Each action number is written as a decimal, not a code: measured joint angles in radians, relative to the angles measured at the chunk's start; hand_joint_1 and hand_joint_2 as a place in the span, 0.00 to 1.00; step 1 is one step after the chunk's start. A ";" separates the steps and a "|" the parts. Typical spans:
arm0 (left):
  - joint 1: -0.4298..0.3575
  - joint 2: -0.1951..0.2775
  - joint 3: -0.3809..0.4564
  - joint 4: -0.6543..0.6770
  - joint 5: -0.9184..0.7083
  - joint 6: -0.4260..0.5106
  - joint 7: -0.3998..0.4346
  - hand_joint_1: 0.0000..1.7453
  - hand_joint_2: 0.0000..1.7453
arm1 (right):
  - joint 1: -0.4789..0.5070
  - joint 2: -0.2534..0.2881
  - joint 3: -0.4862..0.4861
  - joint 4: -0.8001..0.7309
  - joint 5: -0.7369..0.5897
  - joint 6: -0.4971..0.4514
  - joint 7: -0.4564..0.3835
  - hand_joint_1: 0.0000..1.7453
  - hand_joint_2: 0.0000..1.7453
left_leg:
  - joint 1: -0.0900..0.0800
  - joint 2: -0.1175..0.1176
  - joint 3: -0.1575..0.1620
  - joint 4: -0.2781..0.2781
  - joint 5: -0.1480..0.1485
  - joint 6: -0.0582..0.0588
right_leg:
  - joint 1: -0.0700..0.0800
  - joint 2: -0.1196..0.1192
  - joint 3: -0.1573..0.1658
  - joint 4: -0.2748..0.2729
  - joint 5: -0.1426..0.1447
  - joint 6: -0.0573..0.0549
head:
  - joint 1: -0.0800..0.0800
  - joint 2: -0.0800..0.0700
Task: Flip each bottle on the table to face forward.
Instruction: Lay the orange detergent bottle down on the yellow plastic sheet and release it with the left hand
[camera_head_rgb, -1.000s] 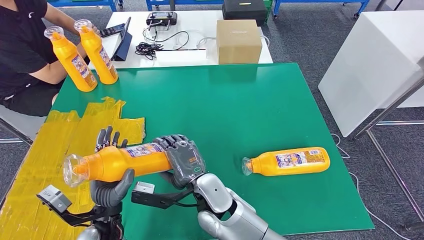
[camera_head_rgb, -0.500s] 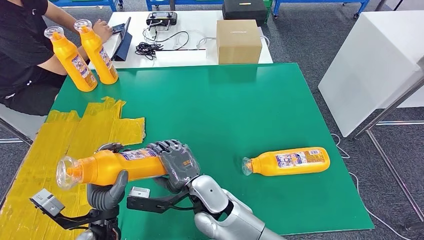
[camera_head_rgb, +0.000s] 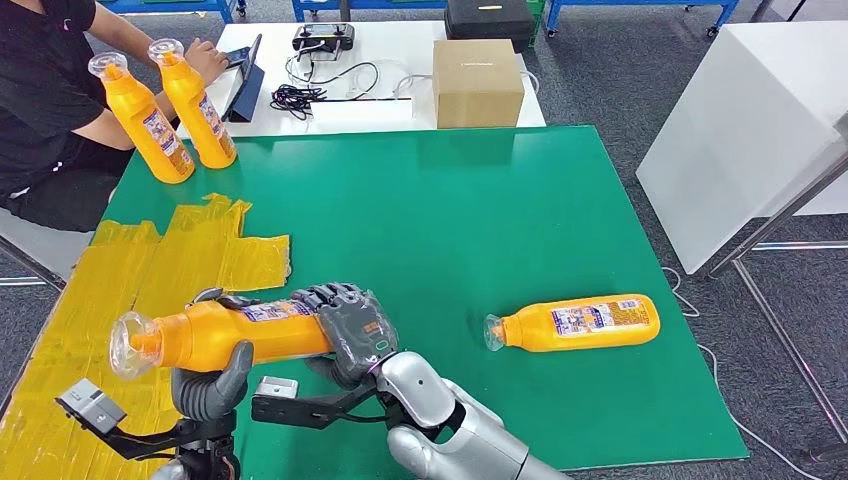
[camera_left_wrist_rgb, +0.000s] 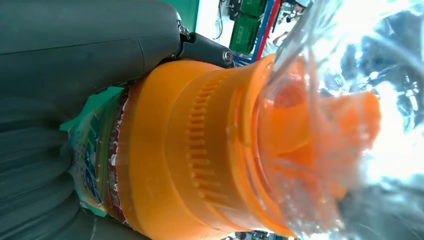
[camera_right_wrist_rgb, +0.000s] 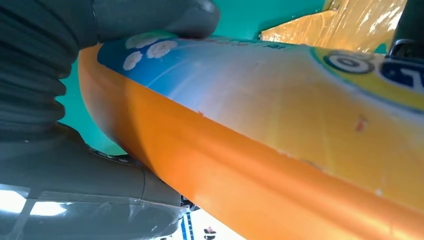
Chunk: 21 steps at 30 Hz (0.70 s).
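Gripping one orange plastic bottle with a clear cap (camera_head_rgb: 215, 332) between the left hand (camera_head_rgb: 208, 385) and right hand (camera_head_rgb: 352, 330), the robot leaves a second orange bottle lying flat on the green mat (camera_head_rgb: 575, 322) unturned, while two orange bottles standing upright (camera_head_rgb: 170, 115) look finished.

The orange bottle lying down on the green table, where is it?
In the head view, the orange plastic bottle lies on its side on the green table, near the front right, with its clear cap toward the right robot hand.

Both silver arms reach in from below and meet low in the head view. The left hand (camera_head_rgb: 212, 385) cups a bottle (camera_head_rgb: 225, 332) from underneath, while the right hand (camera_head_rgb: 352, 330) wraps its fingers (camera_head_rgb: 325, 296) over the bottle's base end.
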 joint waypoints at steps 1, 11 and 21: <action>0.000 0.000 0.000 0.000 -0.004 0.004 -0.001 1.00 1.00 | 0.001 -0.002 0.000 0.000 0.005 -0.002 0.000 0.00 0.25 | 0.000 0.000 0.000 0.000 0.000 0.000 | 0.000 0.000 0.000 0.000 0.000 0.000 | 0.000 0.000; -0.027 0.005 0.088 0.003 -0.227 0.237 -0.047 1.00 1.00 | 0.148 -0.103 -0.088 -0.095 0.041 -0.122 0.000 0.00 0.00 | 0.000 0.000 0.000 0.000 0.000 0.000 | 0.000 0.000 0.000 0.000 0.000 0.000 | 0.000 0.000; -0.024 0.016 0.268 0.050 -0.737 0.580 -0.088 1.00 1.00 | 0.414 -0.211 -0.283 -0.371 0.072 -0.181 -0.066 0.00 0.00 | 0.000 -0.001 -0.001 0.000 0.000 0.000 | 0.000 0.000 -0.001 0.000 0.000 0.000 | 0.000 0.000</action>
